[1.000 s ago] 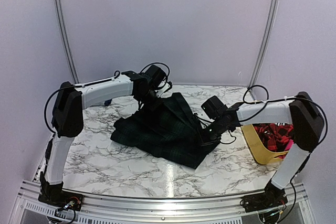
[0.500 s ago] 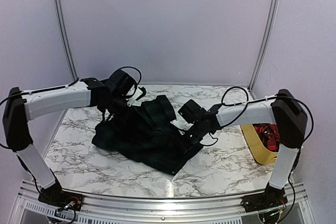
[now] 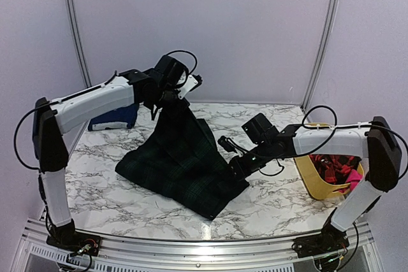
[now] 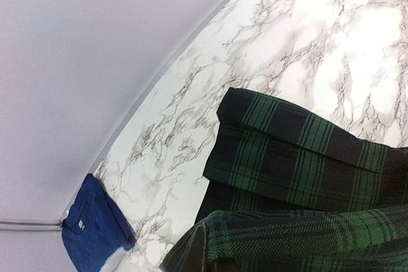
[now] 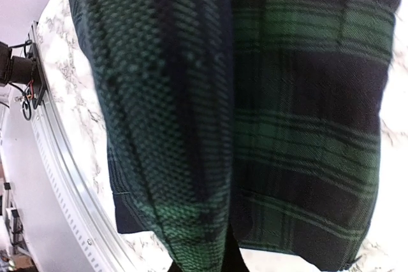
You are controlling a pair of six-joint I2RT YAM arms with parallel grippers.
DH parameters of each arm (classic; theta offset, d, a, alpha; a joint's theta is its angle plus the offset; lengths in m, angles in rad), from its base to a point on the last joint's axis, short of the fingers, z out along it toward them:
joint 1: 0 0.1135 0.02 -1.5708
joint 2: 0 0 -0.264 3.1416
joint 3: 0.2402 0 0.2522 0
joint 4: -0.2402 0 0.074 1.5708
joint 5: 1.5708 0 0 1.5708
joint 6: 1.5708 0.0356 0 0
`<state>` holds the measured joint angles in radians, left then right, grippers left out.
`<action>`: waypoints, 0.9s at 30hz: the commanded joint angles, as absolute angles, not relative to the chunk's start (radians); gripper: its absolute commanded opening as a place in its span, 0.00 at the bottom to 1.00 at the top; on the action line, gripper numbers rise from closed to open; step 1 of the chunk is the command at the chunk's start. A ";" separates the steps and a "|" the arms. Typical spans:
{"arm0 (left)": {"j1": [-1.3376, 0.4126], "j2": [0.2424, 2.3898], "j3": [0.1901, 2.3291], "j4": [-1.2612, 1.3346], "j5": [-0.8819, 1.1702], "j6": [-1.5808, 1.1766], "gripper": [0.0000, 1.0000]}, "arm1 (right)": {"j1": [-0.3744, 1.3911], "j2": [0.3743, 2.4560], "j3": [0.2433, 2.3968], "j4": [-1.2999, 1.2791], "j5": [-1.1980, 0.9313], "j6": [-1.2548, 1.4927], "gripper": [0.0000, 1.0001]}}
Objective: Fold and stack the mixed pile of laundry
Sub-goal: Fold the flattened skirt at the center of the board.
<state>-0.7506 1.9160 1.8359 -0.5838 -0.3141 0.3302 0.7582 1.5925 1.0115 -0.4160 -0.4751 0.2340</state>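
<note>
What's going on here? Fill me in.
Both arms are handling the plaid garment. The left gripper holds one corner up off the table near the back, while the right gripper grips its right edge low down. The rest drapes across it. A navy cloth lies back left; the yellow tub sits at right.

Bench (image 3: 127, 203): white marble pattern with grey veins; a metal rail (image 3: 191, 246) runs along its near edge.
Plaid garment (image 3: 182, 167): dark green and navy, lying over the middle of the bench. Its near part rests flat in a rough diamond, one corner pointing toward the rail. Its far corner is raised clear of the surface.
Navy-blue cloth (image 3: 118, 119): lies on the bench to the far left of the plaid garment, by the back wall and well apart from it.
Yellow tub (image 3: 311, 179): stands on the bench to the right of the plaid garment, at the right edge, not touching it.
</note>
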 commanded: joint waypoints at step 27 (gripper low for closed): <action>-0.669 1.786 1.590 -0.497 -0.149 -0.129 0.99 | 0.551 1.764 1.018 -0.519 -0.606 0.176 0.26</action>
<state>-0.6907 1.8153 1.6905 -0.4973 -0.3111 -0.0219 0.5529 1.7203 0.9909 -0.4870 -0.5903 0.2180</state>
